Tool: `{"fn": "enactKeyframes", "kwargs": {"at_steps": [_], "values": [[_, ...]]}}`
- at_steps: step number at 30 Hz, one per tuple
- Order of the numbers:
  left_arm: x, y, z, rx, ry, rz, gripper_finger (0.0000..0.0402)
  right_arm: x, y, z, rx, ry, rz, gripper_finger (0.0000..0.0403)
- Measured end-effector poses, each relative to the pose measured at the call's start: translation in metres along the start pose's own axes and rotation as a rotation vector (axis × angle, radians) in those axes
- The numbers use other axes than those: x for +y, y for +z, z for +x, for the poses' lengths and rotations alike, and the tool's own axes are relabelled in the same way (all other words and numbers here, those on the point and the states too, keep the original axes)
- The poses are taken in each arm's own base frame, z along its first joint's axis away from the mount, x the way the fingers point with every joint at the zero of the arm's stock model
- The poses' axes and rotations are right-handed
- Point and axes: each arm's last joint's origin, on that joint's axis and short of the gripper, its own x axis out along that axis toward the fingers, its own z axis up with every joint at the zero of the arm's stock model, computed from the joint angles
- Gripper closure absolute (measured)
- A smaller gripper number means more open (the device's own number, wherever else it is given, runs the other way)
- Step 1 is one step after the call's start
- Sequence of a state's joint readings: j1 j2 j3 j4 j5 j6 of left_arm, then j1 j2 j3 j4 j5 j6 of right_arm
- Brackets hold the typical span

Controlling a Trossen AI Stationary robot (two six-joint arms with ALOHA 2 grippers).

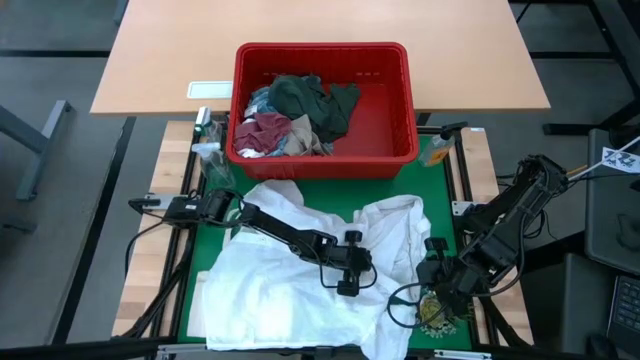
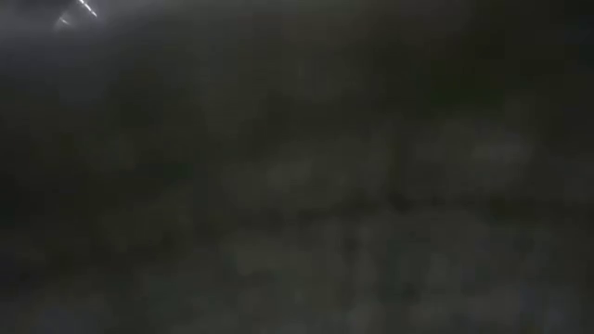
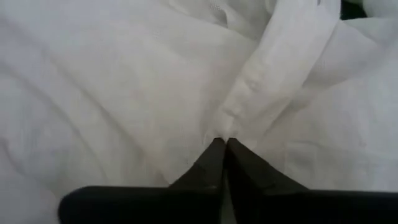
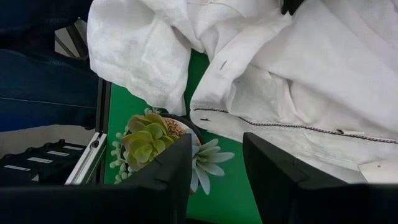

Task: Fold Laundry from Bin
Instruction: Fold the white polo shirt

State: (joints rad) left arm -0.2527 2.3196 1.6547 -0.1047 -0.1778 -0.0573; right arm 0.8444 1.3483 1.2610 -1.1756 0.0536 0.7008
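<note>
**At the middle of the mat: left jaws pinched on a white fold**

Between your left gripper's (image 3: 222, 142) fingertips you have a raised ridge of the white garment (image 1: 290, 290). The two dark fingers meet tip to tip, clenched on the fold where the cloth stands up in a narrow band. That band looks like a hem or placket, a firmer edge than the loose cloth around it, which is probably why the pinch was made there: an edge gives you something to drag or lift without bunching the whole piece.

Your right gripper (image 4: 216, 163) stands parted and holds nothing. It hovers at the near right corner of the green mat (image 1: 340, 195), just beside the garment's stitched edge, with a small succulent plant (image 4: 146, 142) showing beyond its fingers. By my judgement it waits there to take that edge once the left has tensioned the cloth.

Outward from both, the white garment lies spread but rumpled over most of the mat, with its right side heaped up. Nothing is folded yet, so you are at the flattening stage.

Behind the mat sits the red bin (image 1: 385, 110), with the rest of the laundry (image 1: 295, 115) piled in its left half: dark green, maroon and pale pieces. The low view shows nothing usable.
</note>
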Motion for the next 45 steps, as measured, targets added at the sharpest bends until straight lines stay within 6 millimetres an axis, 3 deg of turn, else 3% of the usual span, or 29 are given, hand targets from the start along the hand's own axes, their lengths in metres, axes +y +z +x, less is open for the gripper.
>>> {"fn": "enactKeyframes", "kwargs": {"at_steps": [8,18,23,26,38,45], "values": [[0.002,0.009,-0.011,-0.02,0.014,-0.071,0.04,0.0,0.0,0.0,0.0,0.0,0.0,0.0259],[0.013,0.039,-0.051,-0.113,0.165,-0.176,0.0401,0.002,0.003,0.002,-0.031,0.002,0.001,0.0259],[0.021,0.041,-0.072,-0.05,0.284,-0.183,0.0401,0.003,0.004,0.005,-0.02,-0.013,0.0,0.0259],[0.022,0.036,-0.082,0.027,0.321,-0.195,0.0401,0.003,0.004,0.005,-0.02,-0.014,0.0,0.0259],[0.022,0.006,-0.087,0.299,0.361,-0.281,0.0401,0.002,0.004,0.007,-0.032,-0.03,0.0,0.0259],[0.02,-0.006,-0.094,0.416,0.403,-0.299,0.0401,-0.002,-0.004,0.037,-0.021,-0.036,-0.005,0.0259]]}}
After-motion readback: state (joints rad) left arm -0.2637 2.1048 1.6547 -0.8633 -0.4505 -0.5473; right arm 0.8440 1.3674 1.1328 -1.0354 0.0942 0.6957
